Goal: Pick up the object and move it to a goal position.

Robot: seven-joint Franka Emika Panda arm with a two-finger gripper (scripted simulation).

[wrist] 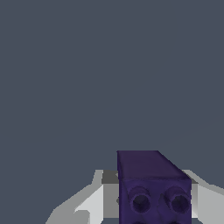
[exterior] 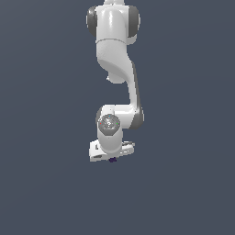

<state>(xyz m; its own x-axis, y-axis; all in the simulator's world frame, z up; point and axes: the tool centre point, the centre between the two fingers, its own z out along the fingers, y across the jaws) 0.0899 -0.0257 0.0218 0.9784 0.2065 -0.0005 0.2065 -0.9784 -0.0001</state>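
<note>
The object (wrist: 154, 192) is a dark purple block with two round holes in its near face. In the wrist view it sits between the two white fingers (wrist: 89, 203) of my gripper (wrist: 145, 174), which close against its sides. In the exterior view only a small dark purple bit of the object (exterior: 112, 160) shows under the white hand, where the gripper (exterior: 111, 157) points down at the lower end of the arm. No goal marker shows in either view.
A flat dark grey-blue surface (exterior: 183, 183) fills the whole background in both views. The white arm (exterior: 114, 55) reaches down from the top of the exterior view.
</note>
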